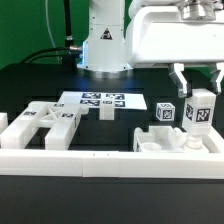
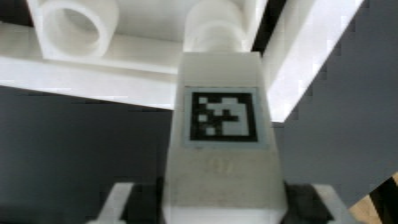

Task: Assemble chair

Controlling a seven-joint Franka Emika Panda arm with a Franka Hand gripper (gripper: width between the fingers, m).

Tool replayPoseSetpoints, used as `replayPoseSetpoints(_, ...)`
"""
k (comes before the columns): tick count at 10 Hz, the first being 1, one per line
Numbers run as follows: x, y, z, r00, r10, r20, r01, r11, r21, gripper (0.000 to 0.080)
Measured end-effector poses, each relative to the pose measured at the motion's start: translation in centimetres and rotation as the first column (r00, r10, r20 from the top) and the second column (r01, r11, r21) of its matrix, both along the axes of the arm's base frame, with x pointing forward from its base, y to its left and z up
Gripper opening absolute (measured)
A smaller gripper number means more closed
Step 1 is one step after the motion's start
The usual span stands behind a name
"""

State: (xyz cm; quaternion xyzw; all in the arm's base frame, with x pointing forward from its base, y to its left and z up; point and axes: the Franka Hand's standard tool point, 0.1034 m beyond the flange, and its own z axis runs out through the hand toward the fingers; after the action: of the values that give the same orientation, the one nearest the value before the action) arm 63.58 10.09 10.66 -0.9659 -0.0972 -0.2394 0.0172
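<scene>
Exterior view, from the left: one cluster of cut-out frames (image 1: 40, 125) well away from the jaws, its pieces too merged to count; one marker board (image 1: 100, 102) carrying several tags; one cube (image 1: 165, 112) just beside the jaws; one leg (image 1: 200, 112) upright between them, near one block (image 1: 160, 142) with a round hole; one long rail (image 1: 90, 160) in front. The gripper (image 1: 198, 90) is clamped on the leg, fingers (image 2: 128, 200) pressed to two sides. Wrist view shows one tag (image 2: 222, 115) on the leg, its pattern blurred, the fingers cut off.
</scene>
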Motion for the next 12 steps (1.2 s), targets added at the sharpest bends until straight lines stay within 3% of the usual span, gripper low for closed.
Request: replayPoseSetpoints(12, -0.15, 0.1, 0.01, 0.999, 0.004, 0.036, -0.004, 1.0, 0.0, 0.0287)
